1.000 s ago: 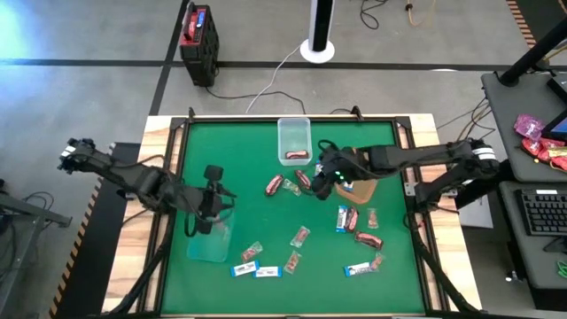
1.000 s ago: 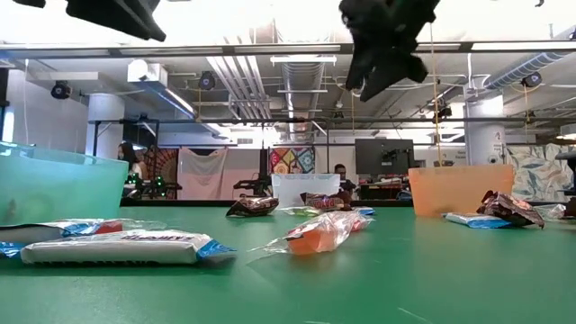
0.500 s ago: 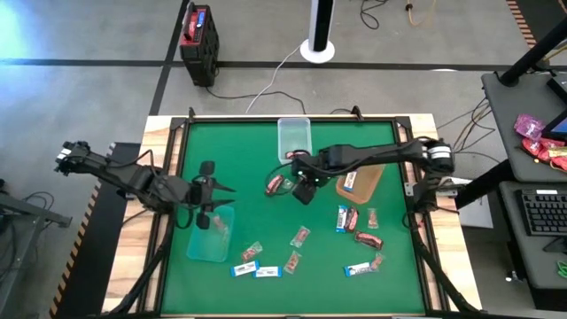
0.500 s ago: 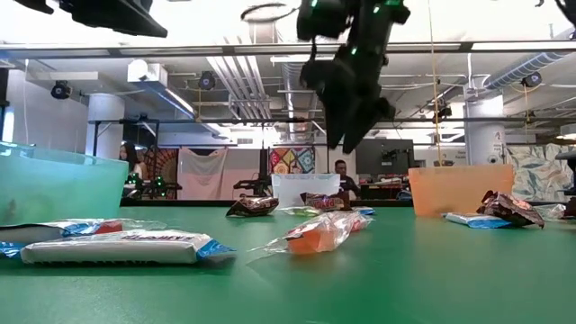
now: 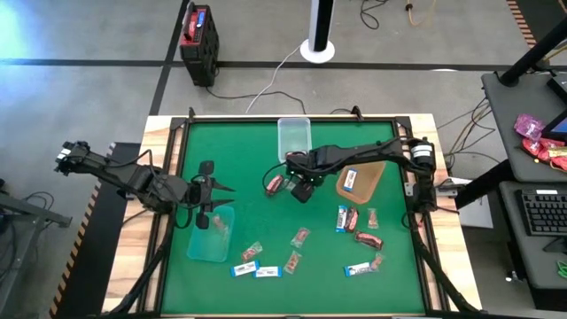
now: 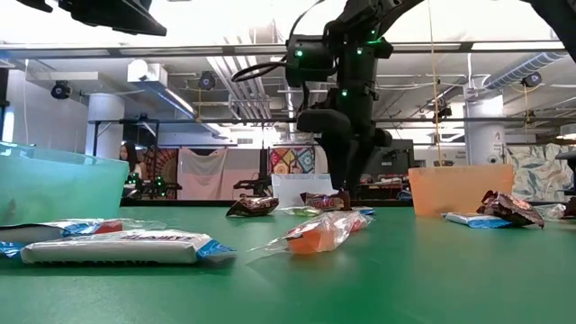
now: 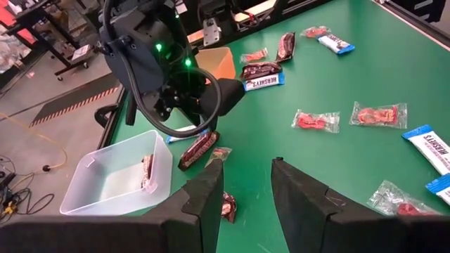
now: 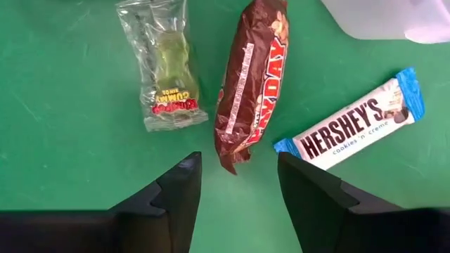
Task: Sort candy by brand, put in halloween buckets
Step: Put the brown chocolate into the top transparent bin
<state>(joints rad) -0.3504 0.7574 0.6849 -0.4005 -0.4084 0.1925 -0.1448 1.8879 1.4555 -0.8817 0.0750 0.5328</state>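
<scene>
three buckets (image 5: 294, 135), two arms (image 5: 372, 156)

Green table (image 5: 239, 146) with wooden border filling the centre of the high view. Black-and-red box (image 5: 198, 42) on the grey floor at upper left, cable trailing from it. White round-based post (image 5: 318, 42) at top centre. Black keyboard (image 5: 542, 211) at right edge.

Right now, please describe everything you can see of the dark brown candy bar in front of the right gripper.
The dark brown candy bar is a long, glossy, crinkled wrapper with red lettering and crimped ends. It lies flat on the green table between a clear gummy packet and a blue-and-white Hershey's bar, which does not touch it. The open right gripper hovers at its end, not gripping.
</scene>
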